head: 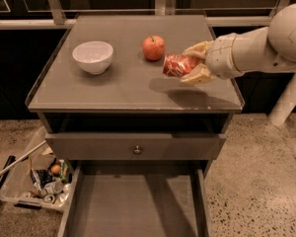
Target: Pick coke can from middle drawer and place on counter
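Observation:
My gripper (187, 63) is shut on the coke can (176, 65), a small red can held on its side above the right part of the counter (123, 90). Its shadow falls on the counter just below it. The can hangs a little to the right of and nearer than the apple (154, 47). The middle drawer (133, 201) is pulled out below, its grey floor bare.
A white bowl (92, 56) sits on the counter's left side. A grey drawer front with a round knob (136, 150) is shut above the open drawer. A clear bin of clutter (37, 181) lies on the floor at the left.

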Controlling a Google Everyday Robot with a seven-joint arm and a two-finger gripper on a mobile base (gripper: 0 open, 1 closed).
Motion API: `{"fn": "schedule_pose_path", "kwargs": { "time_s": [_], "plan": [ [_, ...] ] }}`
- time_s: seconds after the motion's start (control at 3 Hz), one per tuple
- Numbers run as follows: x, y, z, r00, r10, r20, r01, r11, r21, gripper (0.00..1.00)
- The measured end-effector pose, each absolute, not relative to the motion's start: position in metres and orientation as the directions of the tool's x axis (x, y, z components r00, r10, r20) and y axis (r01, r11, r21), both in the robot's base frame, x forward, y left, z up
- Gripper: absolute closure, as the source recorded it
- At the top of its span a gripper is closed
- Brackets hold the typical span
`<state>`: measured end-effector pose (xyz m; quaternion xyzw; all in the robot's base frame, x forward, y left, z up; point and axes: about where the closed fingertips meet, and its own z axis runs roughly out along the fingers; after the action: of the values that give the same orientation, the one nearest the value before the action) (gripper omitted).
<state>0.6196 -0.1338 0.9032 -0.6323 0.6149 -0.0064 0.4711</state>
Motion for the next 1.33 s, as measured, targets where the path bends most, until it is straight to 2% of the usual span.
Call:
{"fn": "schedule_pose_path", "kwargs": {
  "time_s": [0.67,1.0,1.33],
  "plan": [
    [0.658,-0.152,0.869,0.094,-0.740,-0.666,-0.800,0.342,-0.493,1.00],
    [0.660,-0.154,0.866,0.081,-0.737,-0.671,-0.801,0.352,-0.484,0.85],
    [0.660,-0.154,0.866,0.081,-0.737,-0.671,-0.801,0.352,-0.484,0.62]
  ]
}}
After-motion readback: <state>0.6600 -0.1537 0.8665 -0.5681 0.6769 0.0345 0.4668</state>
